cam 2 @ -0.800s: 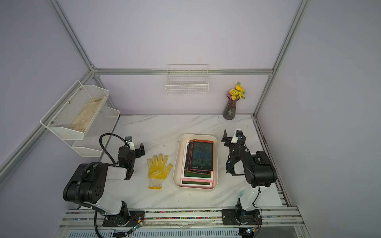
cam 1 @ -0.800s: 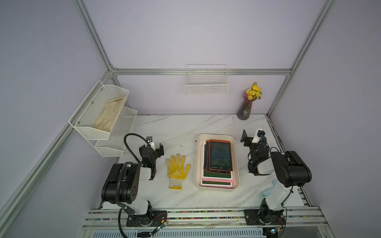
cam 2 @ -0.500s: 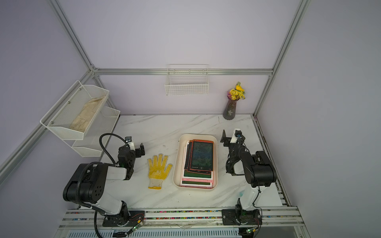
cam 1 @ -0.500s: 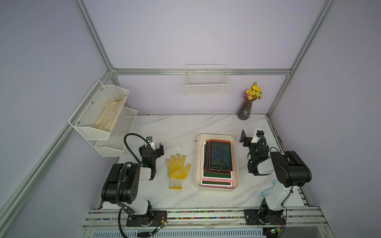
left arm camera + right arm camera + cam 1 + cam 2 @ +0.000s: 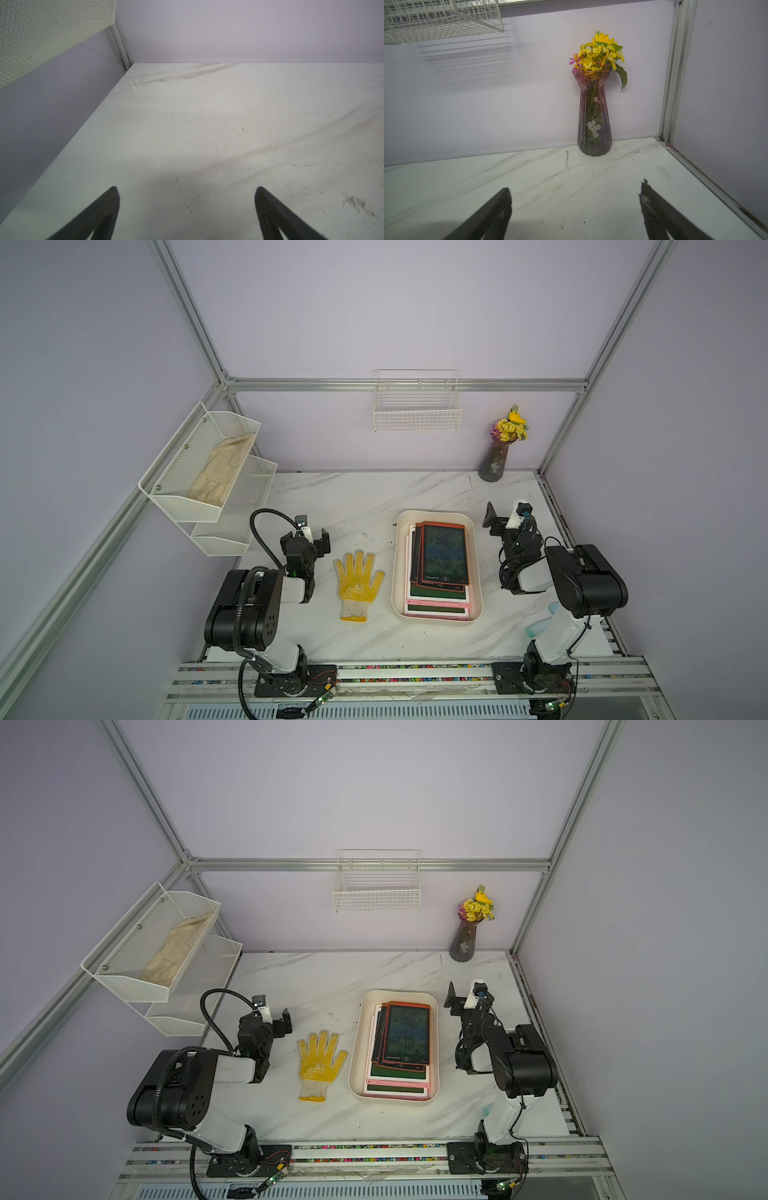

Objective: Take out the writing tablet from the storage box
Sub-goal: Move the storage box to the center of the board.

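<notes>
Both arms sit folded low, wrists pointing at the back wall. The left gripper (image 5: 306,537) and right gripper (image 5: 505,519) gape wide, empty. The storage box (image 5: 478,572) holding the writing tablet (image 5: 444,551) lies between them.

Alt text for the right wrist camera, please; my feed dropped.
The right gripper, jaws wide open and empty, points across the marble table. Ahead, a pink glass vase of yellow flowers stands against the back wall; a white wire basket hangs higher up.
</notes>
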Controlling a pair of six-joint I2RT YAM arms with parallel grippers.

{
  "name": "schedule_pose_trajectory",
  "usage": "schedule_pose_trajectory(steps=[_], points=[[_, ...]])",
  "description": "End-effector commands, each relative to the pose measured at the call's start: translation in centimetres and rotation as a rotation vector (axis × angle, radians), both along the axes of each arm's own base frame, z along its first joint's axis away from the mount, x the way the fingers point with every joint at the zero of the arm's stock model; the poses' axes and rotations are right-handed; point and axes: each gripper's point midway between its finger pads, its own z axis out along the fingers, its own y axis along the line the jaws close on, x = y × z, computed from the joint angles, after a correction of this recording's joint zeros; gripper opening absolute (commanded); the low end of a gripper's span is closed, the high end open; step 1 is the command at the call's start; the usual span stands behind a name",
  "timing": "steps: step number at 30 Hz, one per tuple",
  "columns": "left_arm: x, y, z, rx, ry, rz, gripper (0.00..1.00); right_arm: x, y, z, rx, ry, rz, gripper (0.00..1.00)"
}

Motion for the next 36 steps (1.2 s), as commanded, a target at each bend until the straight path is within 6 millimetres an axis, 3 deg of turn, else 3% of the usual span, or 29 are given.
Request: schedule_pose_trajectory(steps=[1,10,17,23,26,29,34,36], points=[[-0.2,0.4,1.3,0.006,-0.055,0.015,1.0,-0.1,0.2,0.7,-0.011,-0.02,0.01,0.97],[-0.2,0.4,1.2,0.005,-0.055,0.013,1.0,-0.1,0.2,0.7,-0.01,-0.021,0.008,0.97],[0.0,0.2,1.9,0.018,-0.063,-0.001,1.0,-0.1,-0.9,3.2,0.019,-0.024,-0.052,0.97],[0.9,-0.2,3.1,0.028,0.116,-0.008,1.0,0.8,-0.3,5.1,0.029,0.046,-0.035,0.97],[1.1,-1.2,3.6,-0.007,0.186,-0.012,1.0,1.5,0.1,5.9,0.124,0.084,-0.011,0.97],[1.1,-3.2,3.3,-0.061,0.271,-0.03,1.0,2.5,1.8,6.2,0.186,0.144,0.061,0.97],[-0.2,-8.2,3.4,-0.068,0.365,-0.101,1.0,2.9,4.3,6.2,0.282,0.257,0.149,0.97],[-1.0,-10.2,5.0,-0.097,0.361,-0.15,1.0,2.8,4.9,5.8,0.317,0.317,0.176,0.97]])
